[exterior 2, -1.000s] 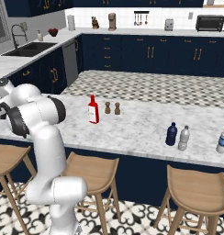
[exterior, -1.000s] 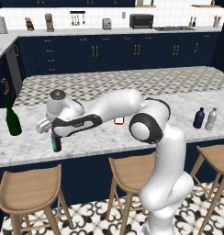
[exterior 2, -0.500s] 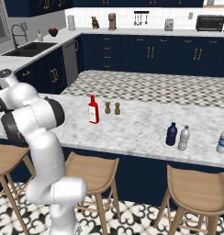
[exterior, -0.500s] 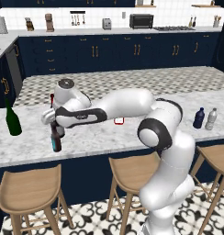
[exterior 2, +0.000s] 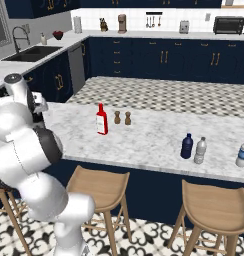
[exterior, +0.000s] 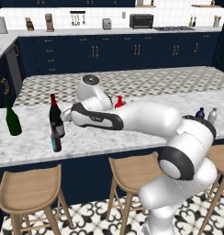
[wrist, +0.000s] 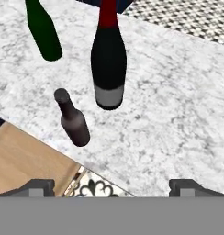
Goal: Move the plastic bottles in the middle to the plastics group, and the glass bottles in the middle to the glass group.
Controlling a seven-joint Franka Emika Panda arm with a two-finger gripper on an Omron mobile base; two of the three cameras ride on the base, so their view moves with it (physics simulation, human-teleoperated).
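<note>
In the left base view the arm reaches left across the marble surface [exterior: 31,142] to the glass group: the dark green wine bottle [exterior: 12,120] stands far left, the red-necked wine bottle [exterior: 54,114] right of it, and the slim brown bottle [exterior: 55,137] stands upright just in front of that one, near the surface's near edge. The gripper [exterior: 63,115] sits beside these bottles, just right of them; its jaws are hard to make out here. Behind the arm a bit of the flat red bottle [exterior: 118,102] shows, and at the far right stand the dark blue bottle [exterior: 199,113] and the pale grey bottle [exterior: 212,115]. In the right base view the flat red bottle [exterior 2: 101,119] stands upright mid-surface, well apart from the arm at the left; the dark blue bottle [exterior 2: 186,146] stands just beside the pale grey bottle [exterior 2: 200,150]. In the hand view the gripper's [wrist: 111,186] jaws stand wide apart with nothing between them, and the slim brown bottle [wrist: 72,120] stands free below. Judging from this, the red bottle is the one glass piece left; it lies well to the right of the gripper, its long axis vertical.
</note>
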